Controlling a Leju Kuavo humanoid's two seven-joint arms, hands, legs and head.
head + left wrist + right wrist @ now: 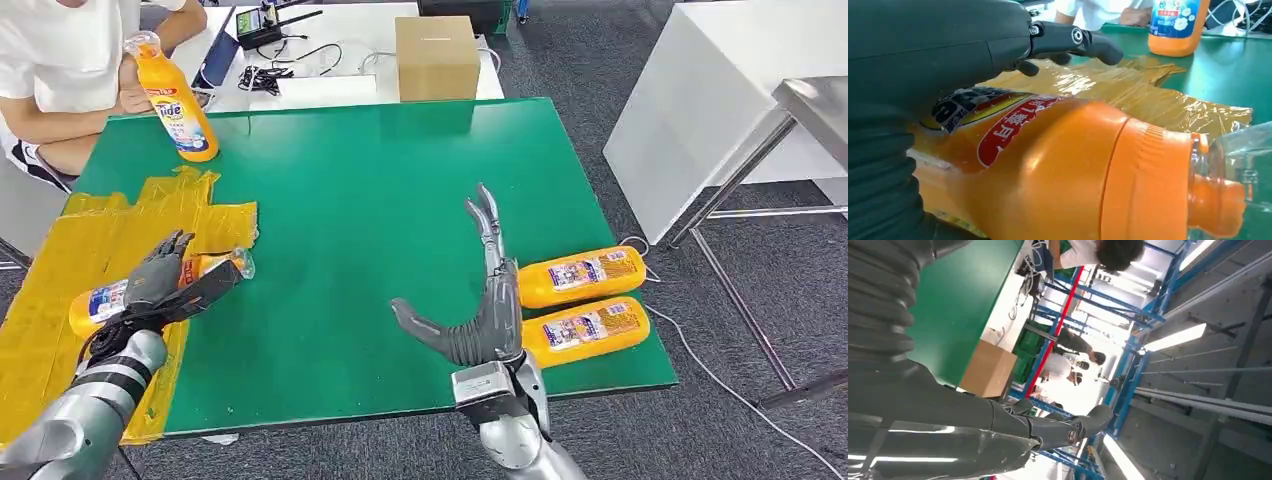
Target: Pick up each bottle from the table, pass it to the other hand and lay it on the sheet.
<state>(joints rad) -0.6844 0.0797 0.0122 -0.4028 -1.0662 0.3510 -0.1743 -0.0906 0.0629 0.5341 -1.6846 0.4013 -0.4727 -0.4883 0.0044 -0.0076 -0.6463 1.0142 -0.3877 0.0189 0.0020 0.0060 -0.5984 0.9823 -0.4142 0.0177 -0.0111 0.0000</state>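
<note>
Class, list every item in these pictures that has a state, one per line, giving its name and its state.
Left hand: open, holding nothing.
Bottle by the left hand: lying on its side over the yellow sheet, cap on.
Right hand: fingers apart, holding nothing.
Two bottles by the right hand: lying on the green table, untouched.
Upright bottle: standing on its own.
Cardboard box: closed.

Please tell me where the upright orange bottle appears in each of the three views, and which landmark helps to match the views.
Head view: the upright bottle stands at the far left corner of the green table, beside the person's hands.
Left wrist view: its lower part stands at the upper edge, beyond the yellow sheet.
Right wrist view: I cannot find it there.
Shared landmark: the green table, also visible in the right wrist view.
</note>
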